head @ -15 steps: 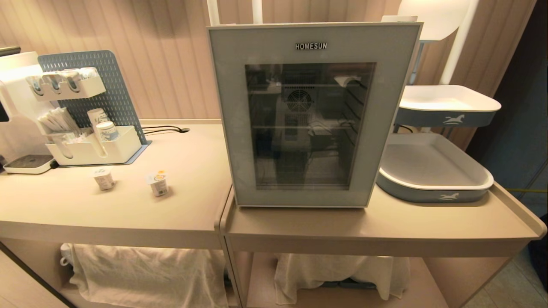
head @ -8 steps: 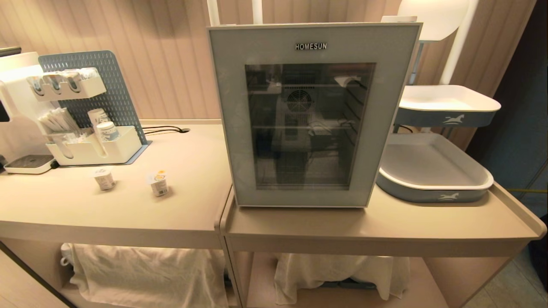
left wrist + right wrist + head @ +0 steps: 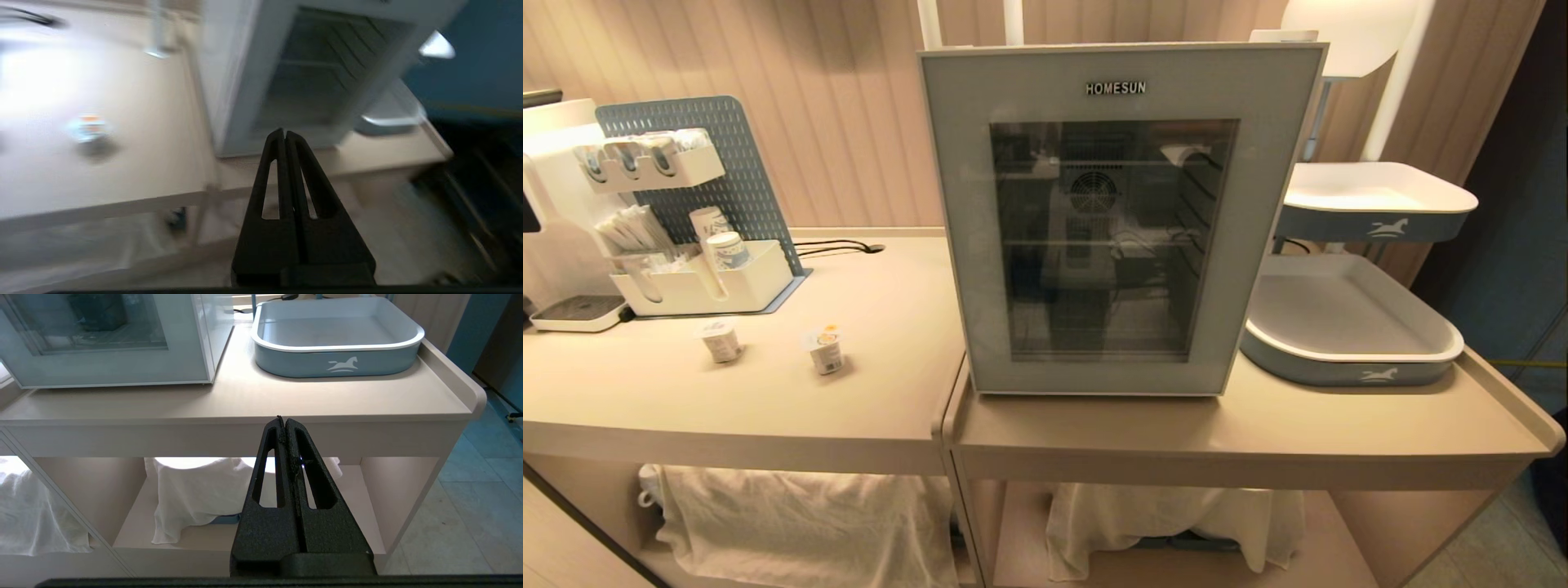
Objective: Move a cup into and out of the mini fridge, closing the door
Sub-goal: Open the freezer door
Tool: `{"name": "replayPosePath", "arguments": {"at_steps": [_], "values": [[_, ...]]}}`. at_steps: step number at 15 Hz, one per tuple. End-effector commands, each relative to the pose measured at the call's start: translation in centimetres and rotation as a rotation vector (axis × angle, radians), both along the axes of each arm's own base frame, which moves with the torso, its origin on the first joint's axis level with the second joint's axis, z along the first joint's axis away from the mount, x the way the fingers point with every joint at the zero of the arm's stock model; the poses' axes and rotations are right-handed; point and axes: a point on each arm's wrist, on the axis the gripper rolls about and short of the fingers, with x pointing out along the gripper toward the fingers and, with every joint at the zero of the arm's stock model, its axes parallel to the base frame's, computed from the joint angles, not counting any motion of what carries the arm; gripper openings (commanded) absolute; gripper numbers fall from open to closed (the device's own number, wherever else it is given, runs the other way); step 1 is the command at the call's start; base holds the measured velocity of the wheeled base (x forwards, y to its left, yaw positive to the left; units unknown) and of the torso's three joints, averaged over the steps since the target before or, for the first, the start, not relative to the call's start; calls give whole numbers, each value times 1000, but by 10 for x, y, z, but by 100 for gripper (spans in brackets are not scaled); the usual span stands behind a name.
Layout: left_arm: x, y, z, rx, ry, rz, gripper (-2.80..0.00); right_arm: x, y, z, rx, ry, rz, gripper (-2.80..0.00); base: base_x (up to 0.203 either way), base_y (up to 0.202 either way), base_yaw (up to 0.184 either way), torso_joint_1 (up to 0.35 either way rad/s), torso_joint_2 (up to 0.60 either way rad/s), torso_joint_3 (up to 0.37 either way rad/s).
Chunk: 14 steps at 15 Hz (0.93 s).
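Note:
The mini fridge (image 3: 222, 73) stands on the right counter with its door (image 3: 1111, 220) shut; the shelves behind the dark glass look bare. Two small foil-lidded cups (image 3: 721, 340) (image 3: 826, 350) sit on the left counter. Neither arm shows in the head view. My left gripper (image 3: 284, 132) is shut and empty, in front of the counter's edge, pointing toward the fridge's lower front corner, with one cup (image 3: 89, 126) off to its side. My right gripper (image 3: 284, 419) is shut and empty, parked low before the right counter's front edge.
A white organizer (image 3: 698, 278) with packets and cups stands at the back left beside a coffee machine (image 3: 547, 163). Two grey-blue trays (image 3: 1347, 327) (image 3: 1372, 200) are right of the fridge. White cloths (image 3: 800, 523) cover the lower shelves. A cable (image 3: 837, 247) lies by the wall.

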Motion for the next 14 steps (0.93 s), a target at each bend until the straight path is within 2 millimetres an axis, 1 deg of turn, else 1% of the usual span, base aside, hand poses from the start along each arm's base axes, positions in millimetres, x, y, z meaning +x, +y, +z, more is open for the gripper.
{"name": "replayPosePath", "arguments": {"at_steps": [1, 2, 3, 4, 6, 7, 8, 9, 11, 12, 13, 14], "values": [[118, 7, -36, -123, 150, -384, -280, 0, 0, 0, -1, 0, 0, -280, 0, 0, 0, 0, 0, 0], [151, 22, -53, -142, 121, -449, -280, 0, 0, 0, -1, 0, 0, -280, 0, 0, 0, 0, 0, 0], [184, 38, -77, -138, 83, -496, -280, 0, 0, 0, -1, 0, 0, -280, 0, 0, 0, 0, 0, 0], [209, 50, -100, -127, 58, -524, -280, 0, 0, 0, -1, 0, 0, -280, 0, 0, 0, 0, 0, 0], [239, 64, -137, -103, 26, -566, -280, 0, 0, 0, -1, -2, 0, -280, 0, 0, 0, 0, 0, 0], [249, 67, -152, -85, 15, -583, -280, 0, 0, 0, -1, -5, 0, -280, 0, 0, 0, 0, 0, 0], [259, 66, -166, -71, 14, -602, 0, 0, 0, 0, 1, -5, 0, -280, 0, 0, 0, 0, 0, 0], [271, 53, -179, -49, 9, -647, 0, 0, 0, 0, 1, -5, 0, -280, 0, 0, 0, 0, 0, 0], [284, 34, -192, -17, -10, -706, 0, 0, 0, 0, 1, -5, 0, -280, 0, 0, 0, 0, 0, 0], [286, 31, -193, -7, -24, -716, 0, 0, 0, 0, 1, -5, 0, -280, 0, 0, 0, 0, 0, 0], [289, 20, -192, 1, -43, -750, 0, 0, 0, 1, 1, -7, 0, -280, 0, 0, 0, 0, 0, 0], [290, 14, -192, -3, -46, -771, 0, 0, 0, 0, 1, -5, 0, -280, 0, 0, 0, 0, 0, 0]]}}
